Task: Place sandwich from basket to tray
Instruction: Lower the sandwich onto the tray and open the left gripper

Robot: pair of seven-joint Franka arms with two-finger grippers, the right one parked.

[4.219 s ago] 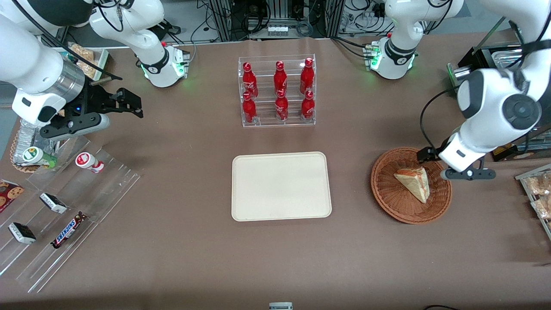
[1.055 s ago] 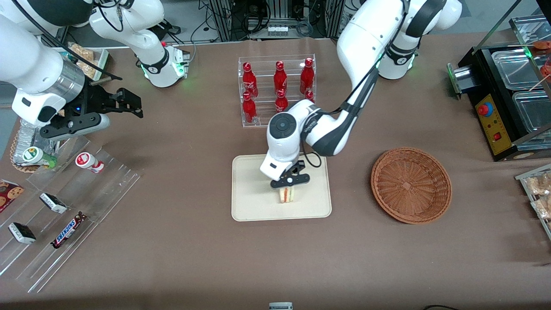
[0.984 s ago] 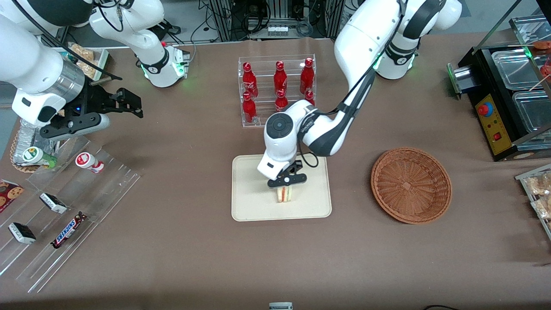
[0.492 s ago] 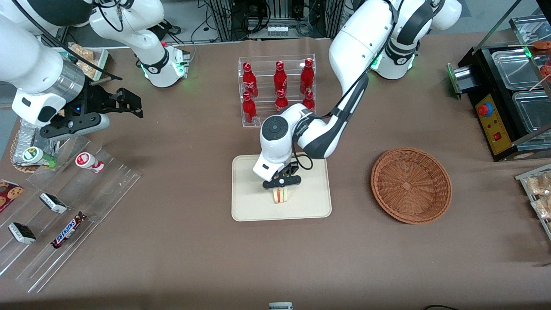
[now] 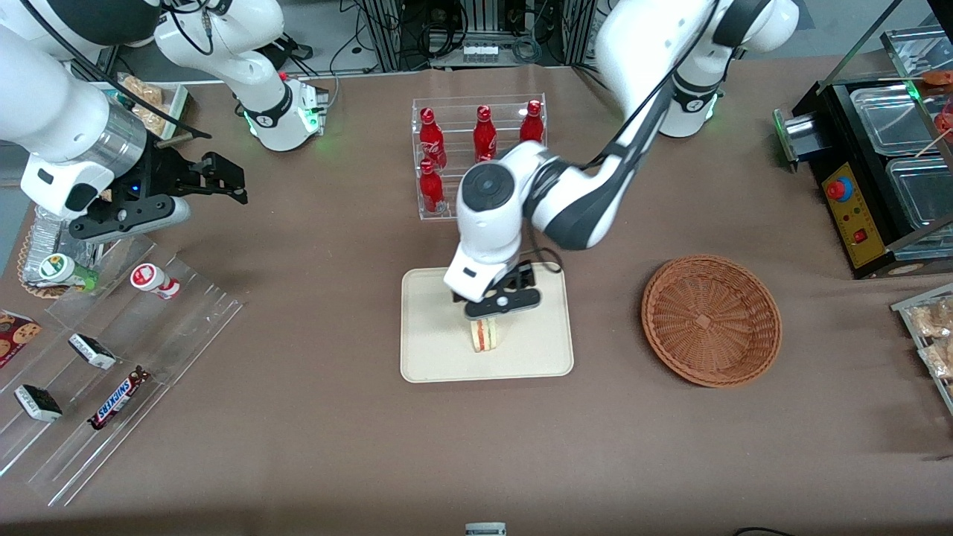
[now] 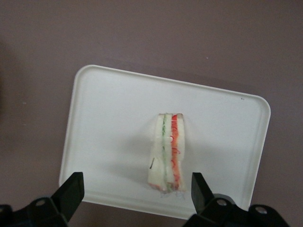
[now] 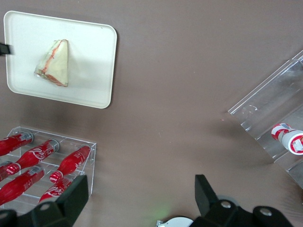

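The sandwich (image 5: 484,335) stands on its edge on the cream tray (image 5: 432,327), its red and green filling layers facing up. It also shows in the left wrist view (image 6: 166,153) and the right wrist view (image 7: 53,64), on the tray (image 6: 109,118) (image 7: 90,56). My left gripper (image 5: 496,307) hangs well above the sandwich, open and empty. In the left wrist view the gripper (image 6: 136,185) has its fingers spread wide, well clear of the bread on both sides. The wicker basket (image 5: 711,320) sits empty beside the tray, toward the working arm's end.
A clear rack of red bottles (image 5: 480,156) stands farther from the front camera than the tray, partly covered by my arm. Acrylic tiered racks with snacks (image 5: 112,357) lie toward the parked arm's end. A black machine (image 5: 878,149) and packaged snacks (image 5: 931,335) are at the working arm's end.
The sandwich went from the basket to the tray in my gripper. In the last half second the gripper opened, let go and rose; the sandwich stays standing on the tray.
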